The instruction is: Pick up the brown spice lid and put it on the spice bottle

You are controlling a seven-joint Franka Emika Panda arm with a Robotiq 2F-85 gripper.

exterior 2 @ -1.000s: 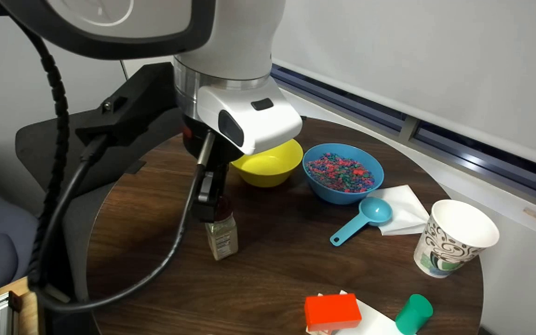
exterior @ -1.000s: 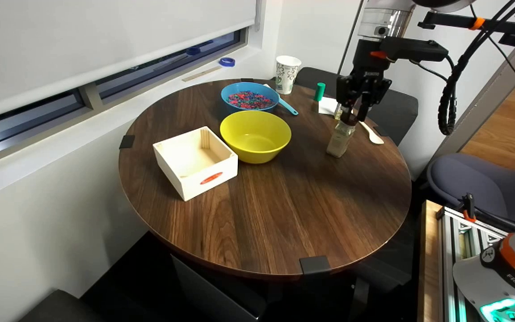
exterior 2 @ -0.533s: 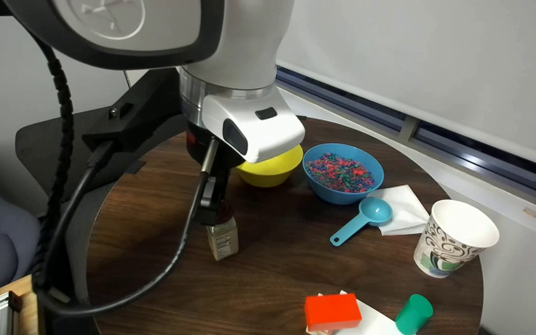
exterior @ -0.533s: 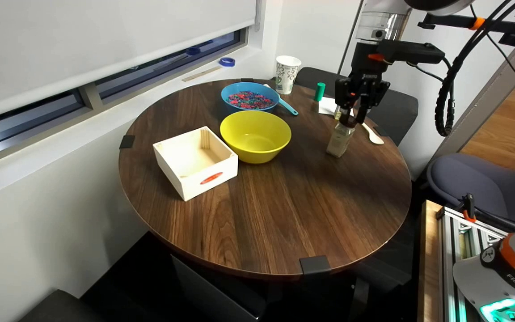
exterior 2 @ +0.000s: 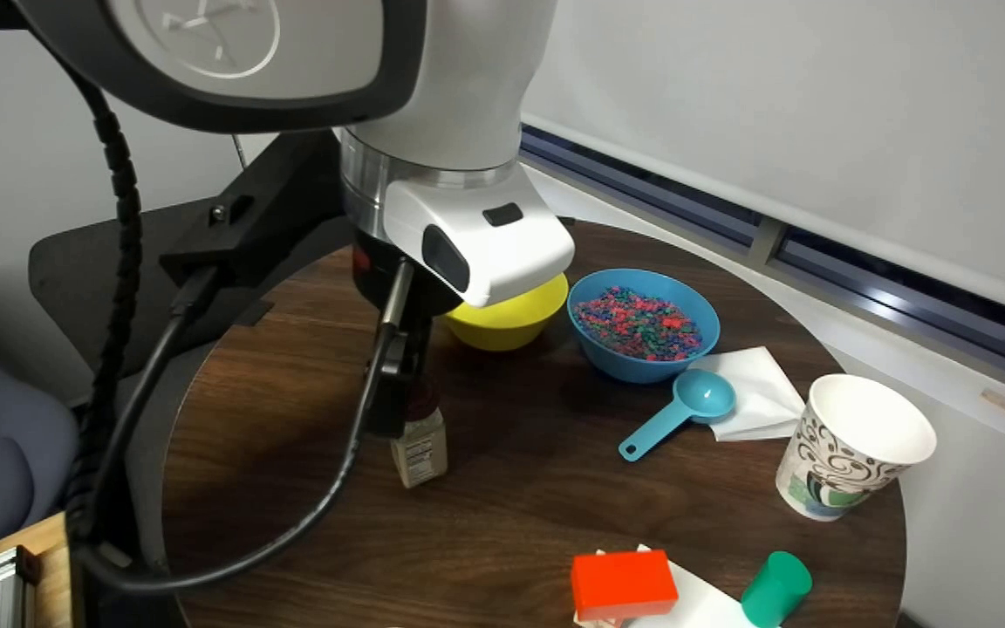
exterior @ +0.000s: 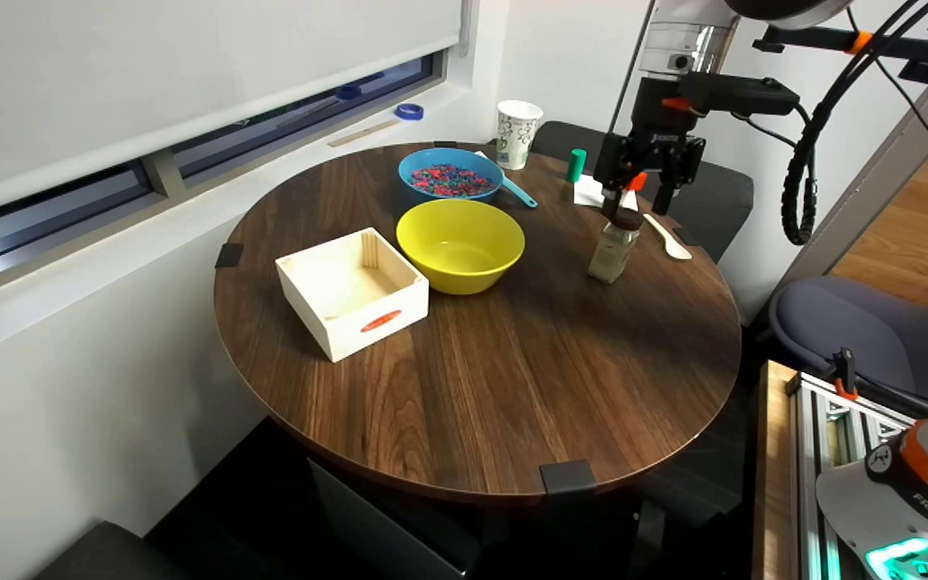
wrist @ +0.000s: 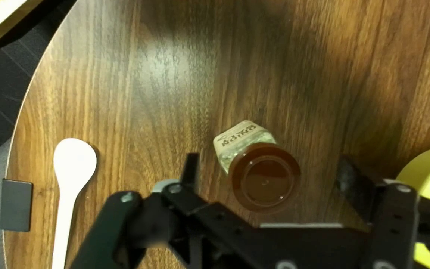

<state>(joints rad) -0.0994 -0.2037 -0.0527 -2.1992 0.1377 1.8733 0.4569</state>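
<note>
toward two o'clock on the table (exterior: 512, 362) in an exterior view, brown lid (wrist: 265, 179) on top of the spice bottle (exterior 2: 420, 455).
wide-spread gripper (wrist: 268, 160) about the lid, with fingers (wrist: 190, 168) at its nine and three o'clock in the wrist view and a gap on both sides; a side of the bottle at the lid's eleven o'clock; farther out at nine o'clock, a white spoon (wrist: 74, 164). clockwise from the bottle in an exterior view: at one o'clock the yellow bowl (exterior 2: 498, 338); at two the blue bowl (exterior 2: 633, 371) of coloured bits (exterior 2: 642, 323); at three the paper cup (exterior 2: 834, 462); at four the red block (exterior 2: 625, 583), then the green cylinder (exterior 2: 777, 589). at nine o'clock from the bottle in an exterior view, beyond the yellow bowl, the wooden box (exterior: 403, 310).
</note>
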